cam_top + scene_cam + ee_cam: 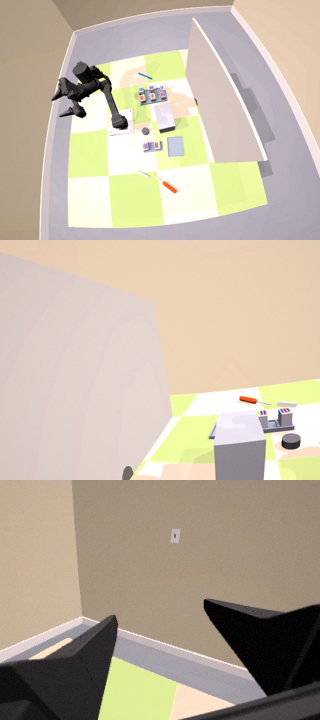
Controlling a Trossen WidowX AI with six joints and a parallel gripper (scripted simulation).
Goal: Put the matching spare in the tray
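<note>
My gripper [56, 107] [161, 611] is open and empty, high at the left, far from the spares. A rack [148, 103] holds several grey block spares with coloured stripes on top. A smaller rack [151, 146] [272, 423] holds two more: one spare [146, 146] [285, 418] with blue, red and dark stripes, the other [157, 145] [262, 420] with red, blue and yellow. The blue-grey tray [175, 146] is empty; the grey box partly hides it in the exterior view. I cannot make out the mounted unit or its back code in any view.
A tall pale panel [219, 103] [90, 369] stands at the right, with a dark round thing [195, 101] [127, 473] at it. A grey box [164, 116] [239, 459], dark puck [145, 131] [291, 441], screwdriver [169, 187] [248, 399], white bar [143, 173] [286, 404] and blue rod [145, 75] are around.
</note>
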